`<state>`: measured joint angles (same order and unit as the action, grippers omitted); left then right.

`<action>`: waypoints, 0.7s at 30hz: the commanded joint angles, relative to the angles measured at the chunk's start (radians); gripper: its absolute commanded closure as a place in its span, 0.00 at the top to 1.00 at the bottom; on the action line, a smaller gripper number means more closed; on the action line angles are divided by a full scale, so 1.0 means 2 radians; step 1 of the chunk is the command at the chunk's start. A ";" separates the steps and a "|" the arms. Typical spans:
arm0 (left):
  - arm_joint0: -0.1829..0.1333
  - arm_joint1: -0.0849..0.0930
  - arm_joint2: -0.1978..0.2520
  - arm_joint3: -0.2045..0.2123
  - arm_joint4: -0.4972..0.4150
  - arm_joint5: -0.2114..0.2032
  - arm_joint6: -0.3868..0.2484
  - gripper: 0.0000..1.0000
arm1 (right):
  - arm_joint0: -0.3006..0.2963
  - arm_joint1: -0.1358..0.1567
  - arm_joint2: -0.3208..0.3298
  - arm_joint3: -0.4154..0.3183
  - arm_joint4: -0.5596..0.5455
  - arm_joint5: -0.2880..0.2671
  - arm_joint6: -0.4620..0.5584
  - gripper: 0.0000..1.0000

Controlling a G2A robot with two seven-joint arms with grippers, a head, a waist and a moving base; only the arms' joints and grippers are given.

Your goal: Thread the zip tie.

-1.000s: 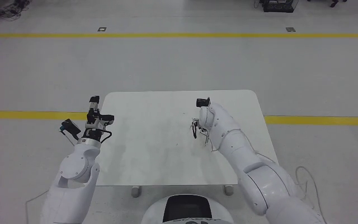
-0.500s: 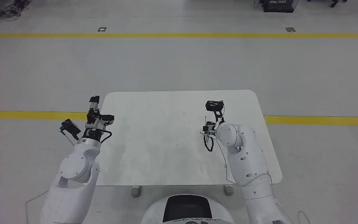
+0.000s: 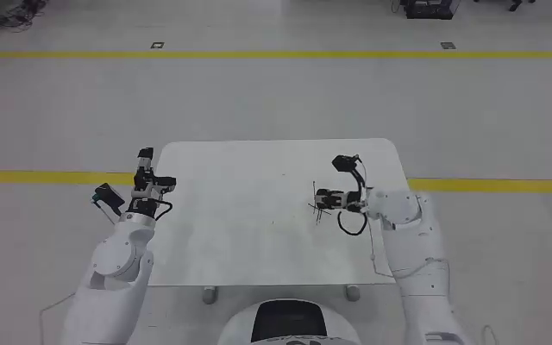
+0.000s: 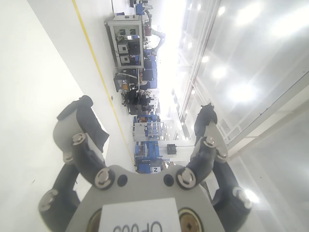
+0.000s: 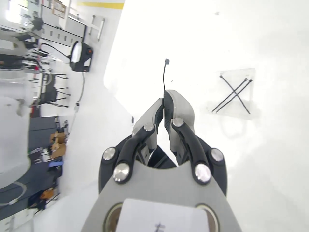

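Tabletop (image 3: 259, 241), white and matte with rounded corners, stands on a pale grey floor (image 3: 276, 95). Two yellow lines (image 3: 276, 54) cross the floor, one far beyond the tabletop and the other running out from behind it on both sides. Two small square plates (image 3: 157, 45) are set into the floor near the far line, and dark equipment (image 3: 429, 9) sits at the far edge of the room.

The right gripper (image 5: 164, 98) hangs over the right half of the tabletop, clenched on a zip tie (image 5: 164, 78). The thin black strip is pinched between the fingertips, and its square head stands free past them. Near it a clear sheet (image 5: 217, 90) lies flat on the tabletop. It carries three loose ties (image 5: 234, 93), two nearly parallel and the third crossing them in an X. A small dark speck (image 5: 217, 13) marks the white surface farther on.

The left gripper (image 4: 144, 105) sits at the tabletop's left edge, well apart from the right one. It is released, its fingers spread wide with nothing between them. Beyond it the left wrist view takes in an open-frame cabinet (image 4: 125, 42) of electronics, blue workstations (image 4: 147, 150) and a ceiling (image 4: 253, 37) with rows of bright lamps. Past the tabletop's edge the right wrist view shows pale cupboards (image 5: 67, 28) along a wall.
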<state>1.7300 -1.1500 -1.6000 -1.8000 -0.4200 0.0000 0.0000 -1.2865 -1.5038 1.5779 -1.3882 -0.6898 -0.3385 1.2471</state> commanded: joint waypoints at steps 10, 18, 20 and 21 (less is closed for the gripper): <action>0.000 0.000 0.000 0.000 0.000 0.000 0.000 1.00 | 0.022 0.068 -0.062 0.014 0.148 -0.001 0.026 0.00; 0.000 0.000 0.000 0.000 0.000 0.000 0.000 1.00 | 0.041 0.096 -0.108 0.026 0.156 -0.001 0.027 0.00; 0.000 0.000 0.000 0.000 0.000 0.000 0.000 1.00 | 0.041 0.096 -0.108 0.026 0.156 -0.001 0.027 0.00; 0.000 0.000 0.000 0.000 0.000 0.000 0.000 1.00 | 0.041 0.096 -0.108 0.026 0.156 -0.001 0.027 0.00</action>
<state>1.7300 -1.1500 -1.6000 -1.8000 -0.4200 0.0000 0.0000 -1.2050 -1.3122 1.3612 -1.3365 -0.3771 -0.3400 1.3014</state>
